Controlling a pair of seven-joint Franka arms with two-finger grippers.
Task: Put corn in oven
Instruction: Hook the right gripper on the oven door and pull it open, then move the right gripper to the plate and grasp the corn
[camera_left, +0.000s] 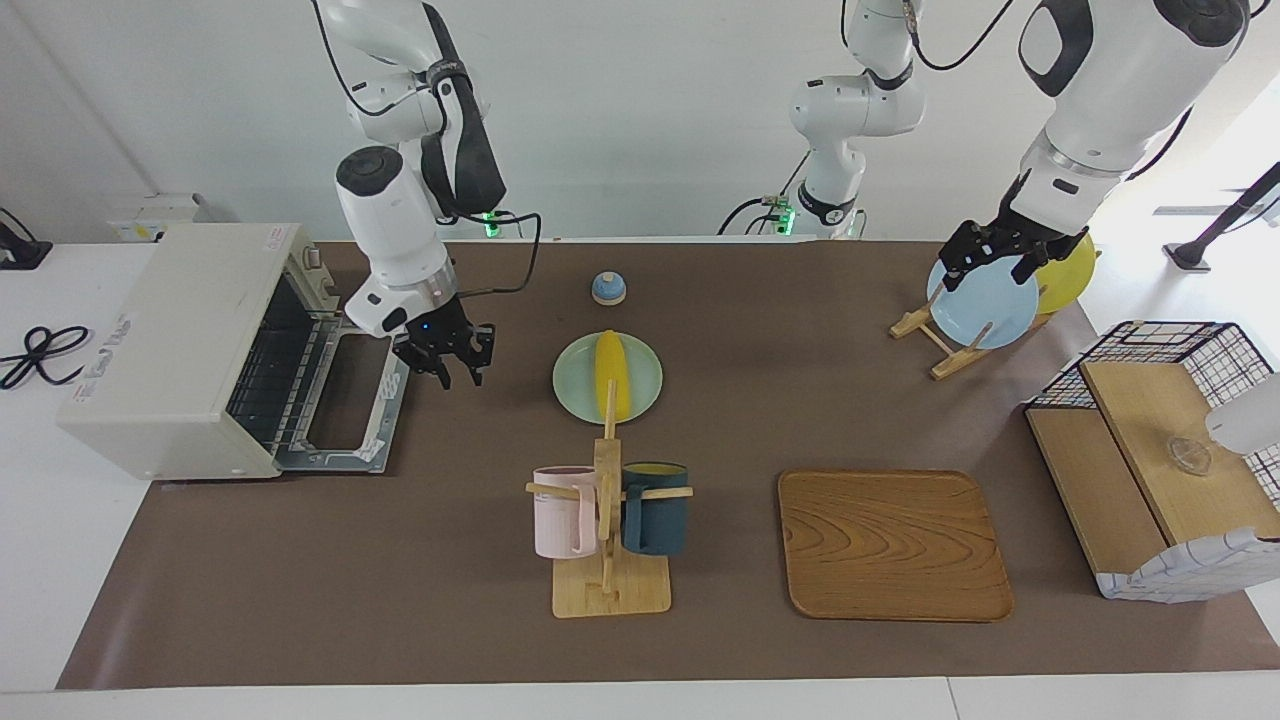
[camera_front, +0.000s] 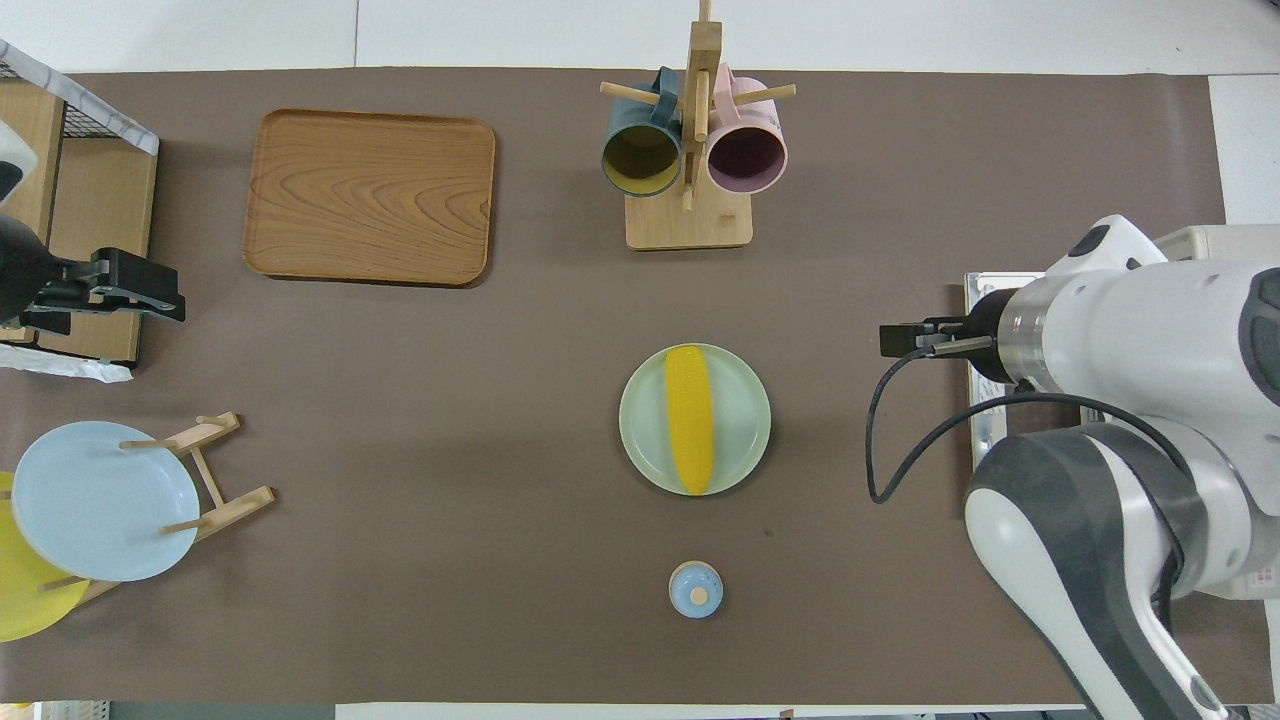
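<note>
Closest to the robots sits a small blue bell (camera_left: 608, 288), alone on the brown tabletop (camera_left: 400, 560). Just past it lies the corn (camera_left: 610, 374), flat on a pale green plate (camera_left: 573, 380), untouched; in the facing view the cob's tip is hidden by the post of the mug rack (camera_left: 607, 520). Off toward the right arm's end, the oven (camera_left: 170, 350) stands with its door (camera_left: 350, 420) dropped flat and the wire rack showing inside; from overhead the right arm's bulk covers nearly all of it, leaving only a strip of the door and a corner of the casing. The right hand (camera_left: 455, 362) hangs over bare tabletop between the oven door and the plate, fingers spread wide, gripping nothing. At the left arm's end, the left hand (camera_left: 990, 262) hovers beyond a light blue plate (camera_left: 985, 305) standing in a wooden plate stand (camera_left: 925, 335), a yellow plate (camera_left: 1070, 275) tucked half out of sight alongside it; its fingers look wide apart and nothing is in them, though from overhead that arm is cut off at the frame edge. Farther out, the mug rack carries a pink mug (camera_left: 562, 512) and a dark teal mug (camera_left: 656, 508), a wooden tray (camera_left: 893, 545) lies beside it, and a wire basket (camera_left: 1150, 350) with wooden boards runs off the frame.
</note>
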